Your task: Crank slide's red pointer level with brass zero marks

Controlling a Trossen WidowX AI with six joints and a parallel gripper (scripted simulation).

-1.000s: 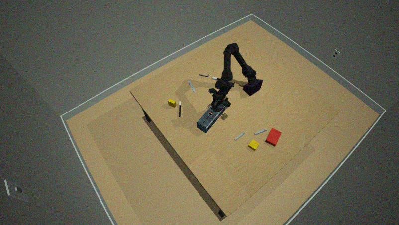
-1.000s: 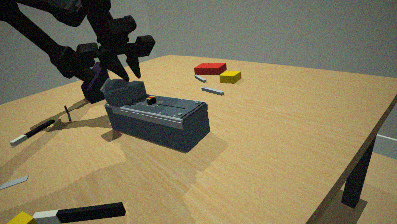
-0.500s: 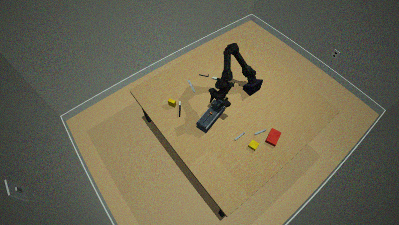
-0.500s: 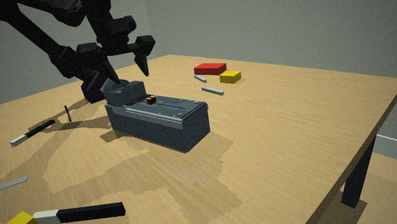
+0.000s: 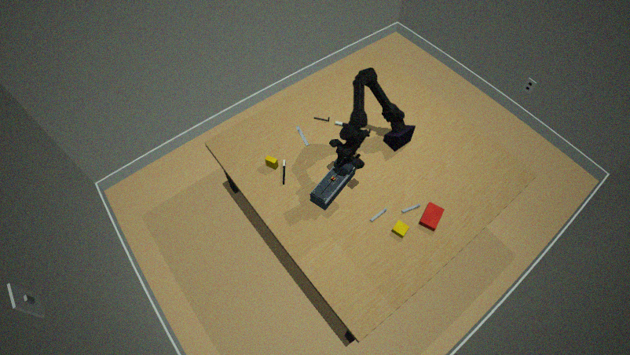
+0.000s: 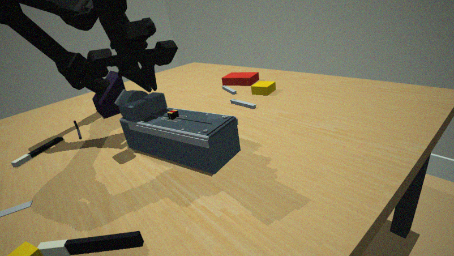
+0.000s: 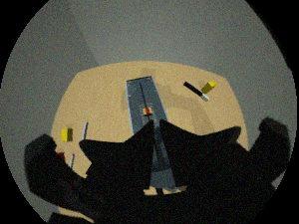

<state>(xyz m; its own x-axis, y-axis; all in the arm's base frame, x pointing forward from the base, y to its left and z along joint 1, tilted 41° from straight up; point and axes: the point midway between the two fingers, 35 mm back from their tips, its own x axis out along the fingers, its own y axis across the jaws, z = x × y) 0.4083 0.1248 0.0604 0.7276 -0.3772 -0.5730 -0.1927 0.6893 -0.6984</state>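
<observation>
The machine (image 5: 318, 201) (image 6: 178, 149) (image 7: 138, 94) is a long dark blue-grey box with a slotted top. Its red pointer (image 6: 172, 111) (image 7: 148, 112) sits in the slot between two small brass-yellow marks and looks about level with them; a small offset cannot be told. A grey rounded block (image 6: 130, 106) stands on the machine's end nearest the arm base. No crank handle can be made out. My gripper (image 6: 152, 90) (image 7: 156, 121) is nearly closed, its tips a narrow gap apart with nothing seen between them. In the exterior view the tips appear just above or behind the grey block.
A red block (image 5: 431, 216) (image 6: 240, 79), a yellow block (image 5: 400, 228) (image 6: 263, 88) and two grey bars lie off one side of the machine. On the other side lie another yellow block (image 5: 271, 162) (image 7: 208, 88), a black-and-white stick (image 5: 283, 173) (image 7: 194, 90) and a grey strip (image 5: 302, 135).
</observation>
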